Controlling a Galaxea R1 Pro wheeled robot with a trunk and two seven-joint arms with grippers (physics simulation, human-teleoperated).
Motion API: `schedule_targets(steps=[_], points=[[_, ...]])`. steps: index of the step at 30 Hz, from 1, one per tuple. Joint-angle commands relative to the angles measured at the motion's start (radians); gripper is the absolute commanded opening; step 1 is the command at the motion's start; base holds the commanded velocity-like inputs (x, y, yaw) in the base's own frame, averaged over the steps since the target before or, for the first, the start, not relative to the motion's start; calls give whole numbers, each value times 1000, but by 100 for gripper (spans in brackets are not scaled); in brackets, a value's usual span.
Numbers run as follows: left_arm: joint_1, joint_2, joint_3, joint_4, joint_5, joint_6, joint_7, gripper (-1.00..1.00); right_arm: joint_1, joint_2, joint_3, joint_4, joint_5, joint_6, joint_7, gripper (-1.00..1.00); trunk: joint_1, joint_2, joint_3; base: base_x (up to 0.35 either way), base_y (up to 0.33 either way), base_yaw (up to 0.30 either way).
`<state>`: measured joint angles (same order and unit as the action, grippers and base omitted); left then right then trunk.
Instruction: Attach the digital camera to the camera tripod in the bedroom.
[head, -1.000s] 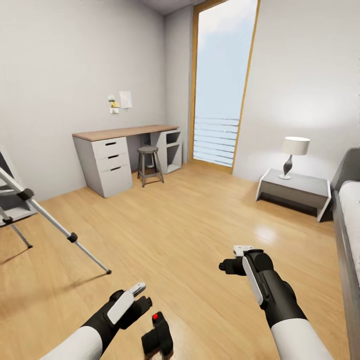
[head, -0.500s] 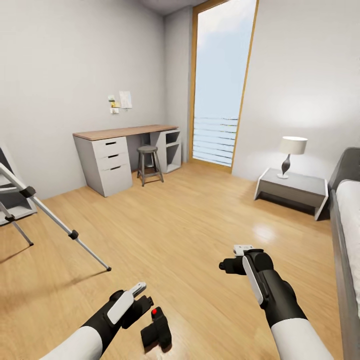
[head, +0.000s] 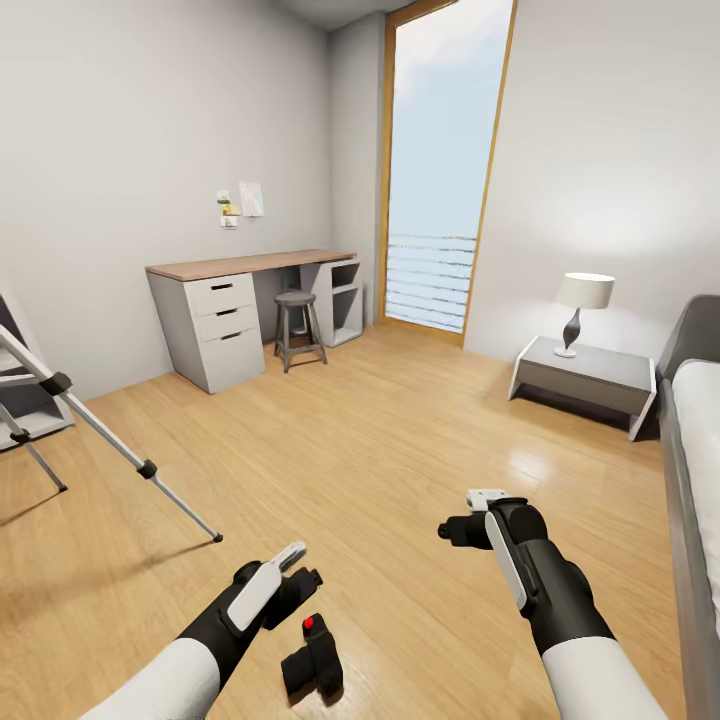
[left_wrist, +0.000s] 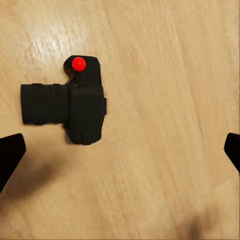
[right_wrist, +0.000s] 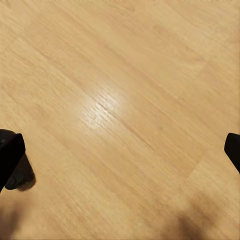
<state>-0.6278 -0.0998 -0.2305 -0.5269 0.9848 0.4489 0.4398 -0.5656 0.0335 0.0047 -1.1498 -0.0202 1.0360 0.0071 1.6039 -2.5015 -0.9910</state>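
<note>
So the left gripper (head: 300, 563) had slid forward a bit over the last half second, ending up just beyond the camera (head: 314, 660), which sat on the floor (head: 400, 450) between the two arms. Looked to me like it was lining up for the pickup, nothing grabbed yet. Its fingers (left_wrist: 10, 155) were spread wide and empty, pointing down at the floor. Right gripper (head: 478, 512) hadn't budged, hanging forward over bare planks, also wide open. The tripod (head: 100, 430) stood well off to the left.

Bare floor (head: 380, 450) all around the digital camera (head: 312, 662); camera tripod (head: 90, 425) well apart.
</note>
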Motion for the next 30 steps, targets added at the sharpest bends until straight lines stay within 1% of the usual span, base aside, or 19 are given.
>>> schedule_targets(steps=[1,4,5,8,9,12,13,17,18,20,21,24,25,27,28,30], points=[[-2,-7,-6,-20,8,0,16,100,-1,0,0,-2,-1,4,1,100,0,-1,-5,-1,-1,0],[-4,-23,-12,-66,3,-3,43,100,0,0,0,-9,-1,5,1,100,2,-1,-16,0,0,0],[-4,-23,-12,-66,3,-3,43,100,0,0,0,-9,-1,5,1,100,2,-2,-20,0,0,0],[-5,-37,-35,-93,-1,-16,75,100,4,-1,1,-32,-2,8,1,100,3,-2,-32,0,0,0],[-5,-37,-35,-93,-1,-16,75,100,4,-1,1,-32,-2,8,1,100,4,-3,-36,0,0,0],[-6,-51,-83,-106,-3,-66,114,100,11,-1,2,-78,-2,11,1,100,5,-3,-47,0,0,0],[-6,-51,-83,-106,-3,-66,114,100,11,-1,2,-78,-2,11,1,100,6,-3,-51,0,0,0],[-7,-63,-182,-114,-2,-161,182,100,33,-3,2,-165,-3,11,2,100,7,-4,-67,0,0,0],[-7,-63,-182,-114,-2,-161,182,100,33,-3,2,-165,-3,11,2,100,8,-5,-71,0,0,0],[-8,-65,-222,-117,1,-197,217,100,44,-4,0,-215,-4,11,4,100,9,-5,-78,0,0,0],[-8,-65,-222,-117,1,-197,217,100,44,-4,0,-215,-4,11,4,100,9,-5,-82,0,0,0],[-8,-68,-257,-119,4,-231,258,100,56,-5,-1,-283,-8,11,8,100,11,-6,-94,0,0,0],[-8,-68,-257,-119,4,-231,258,100,56,-5,-1,-283,-8,11,8,100,11,-6,-98,0,0,0],[-9,-69,-272,-119,3,-250,274,100,73,-5,0,-324,-10,11,9,100,12,-7,-105,0,0,0],[-9,-69,-272,-119,3,-250,274,100,73,-5,0,-324,-10,11,9,100,12,-7,-109,0,0,0],[-9,-69,-283,-120,0,-267,285,100,94,-5,1,-357,-12,11,11,100,13,-7,-117,0,0,0]])
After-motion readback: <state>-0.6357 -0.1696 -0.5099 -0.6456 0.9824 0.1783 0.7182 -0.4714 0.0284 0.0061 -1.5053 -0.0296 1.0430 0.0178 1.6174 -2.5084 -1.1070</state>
